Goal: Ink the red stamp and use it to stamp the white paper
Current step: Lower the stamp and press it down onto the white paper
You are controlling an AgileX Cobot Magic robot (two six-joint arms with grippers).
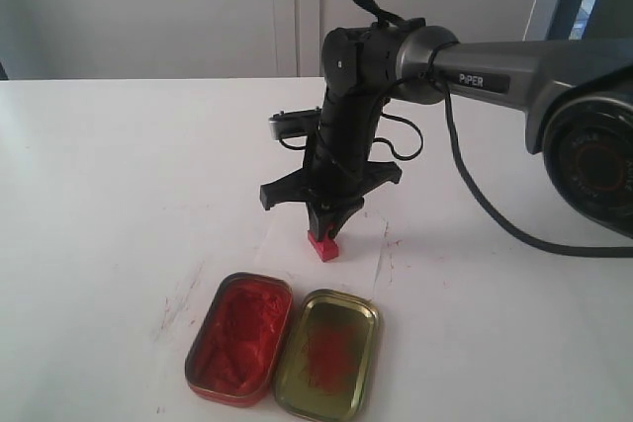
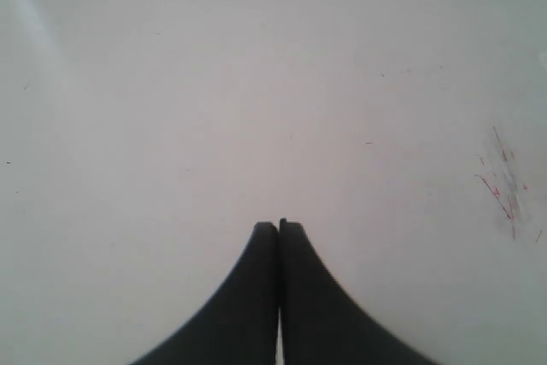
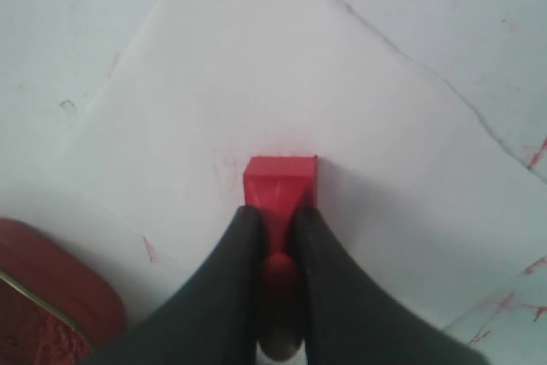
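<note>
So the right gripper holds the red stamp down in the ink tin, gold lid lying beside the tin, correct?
No. The right gripper holds the red stamp down on the white paper, not in the ink tin, as the exterior view shows. The gold lid does lie beside the tin.

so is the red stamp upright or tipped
Upright: the red stamp sits base down on the white paper, knob gripped from above by the right pincer.

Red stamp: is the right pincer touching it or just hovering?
Touching. The right wrist view shows the right pincer clamped on the red stamp, gripping its handle from both sides with no gap visible.
</note>
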